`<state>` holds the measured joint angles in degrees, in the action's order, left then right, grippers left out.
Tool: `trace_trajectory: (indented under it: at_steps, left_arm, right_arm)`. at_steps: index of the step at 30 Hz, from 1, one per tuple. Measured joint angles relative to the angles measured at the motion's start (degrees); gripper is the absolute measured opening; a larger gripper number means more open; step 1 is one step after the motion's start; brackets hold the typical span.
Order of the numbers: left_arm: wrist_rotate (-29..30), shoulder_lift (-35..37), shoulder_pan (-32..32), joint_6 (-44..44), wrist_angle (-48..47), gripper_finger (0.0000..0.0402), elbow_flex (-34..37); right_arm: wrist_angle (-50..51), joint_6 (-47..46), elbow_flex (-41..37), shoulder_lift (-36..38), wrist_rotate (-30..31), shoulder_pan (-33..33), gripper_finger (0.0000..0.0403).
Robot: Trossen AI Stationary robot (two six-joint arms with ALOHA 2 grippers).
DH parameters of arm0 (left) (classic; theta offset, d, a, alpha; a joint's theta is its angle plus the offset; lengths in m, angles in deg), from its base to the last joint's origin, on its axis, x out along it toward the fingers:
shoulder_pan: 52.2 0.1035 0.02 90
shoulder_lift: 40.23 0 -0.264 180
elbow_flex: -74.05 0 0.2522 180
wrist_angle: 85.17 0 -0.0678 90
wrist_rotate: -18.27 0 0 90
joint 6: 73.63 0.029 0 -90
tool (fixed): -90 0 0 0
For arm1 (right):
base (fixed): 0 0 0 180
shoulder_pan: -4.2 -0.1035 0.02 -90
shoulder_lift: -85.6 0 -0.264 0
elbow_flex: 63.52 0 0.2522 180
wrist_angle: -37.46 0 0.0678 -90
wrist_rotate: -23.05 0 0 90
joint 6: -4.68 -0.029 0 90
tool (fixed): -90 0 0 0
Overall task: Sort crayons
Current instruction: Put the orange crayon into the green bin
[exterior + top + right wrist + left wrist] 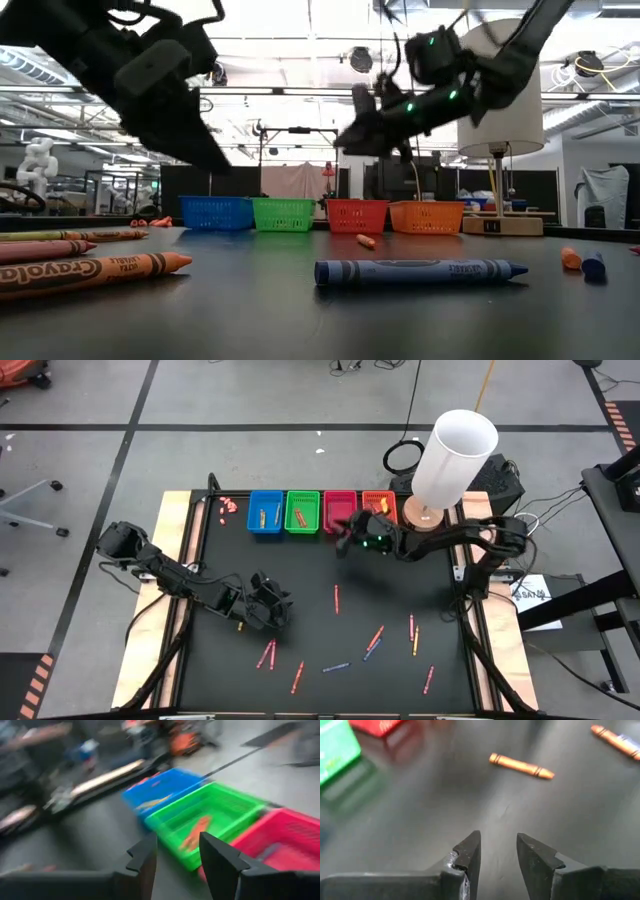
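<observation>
Two grippers empty, crayons (pixel 375 640) scattered over the worktop's (pixel 300 590) near half.
Right gripper (pixel 345 540) hangs released beside the pink basket (pixel 339 510) at the far edge; left gripper (pixel 275 610), fingers parted, holds nothing near the left edge.

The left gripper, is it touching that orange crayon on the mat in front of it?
Apart. In the left wrist view, the left gripper is open and empty, with bare black mat between it and the orange crayon.

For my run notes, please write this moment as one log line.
left gripper: open, empty, above mat | right gripper: open, empty, by pink basket | crayons: many loose on mat | sorting: unfinished
</observation>
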<state>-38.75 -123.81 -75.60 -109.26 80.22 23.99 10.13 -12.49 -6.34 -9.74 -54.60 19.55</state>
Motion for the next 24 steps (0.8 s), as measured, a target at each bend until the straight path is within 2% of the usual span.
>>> trace_trajectory:
  at_steps: [5, 8, 12, 14, 20, 24]
  left_arm:
    - [-0.14, 0.94, 0.02, -7.57, -10.32, 0.0125, -0.02]
    - [-0.71, 2.13, 0.00, -12.53, -18.62, 0.0125, -0.21]
    - [-2.51, 4.30, 0.06, -22.54, -34.34, 0.0125, -2.68]
    - [-3.84, 5.01, 0.07, -26.58, -37.91, 0.0125, -3.36]
    - [-13.76, 5.71, -0.11, -30.11, -36.42, 0.0125, -3.38]
    - [-15.75, 4.99, -0.91, -31.43, -32.88, 0.0125, -3.37]
  right_arm:
    - [9.93, 5.83, -0.23, 3.93, -0.38, -9.45, 0.0134]
    - [11.01, 7.16, -1.46, 3.93, -0.41, -15.41, 0.0134]
    - [11.23, 6.06, -2.73, 2.73, -0.18, -21.98, 0.0134]
    - [10.75, 6.05, -2.80, 2.04, 0.86, -24.70, 0.0134]
    - [7.75, 7.32, -2.82, -2.25, 7.03, -30.66, 0.0134]
    - [3.41, 10.36, -2.82, -5.42, 7.23, -31.76, 0.0134]
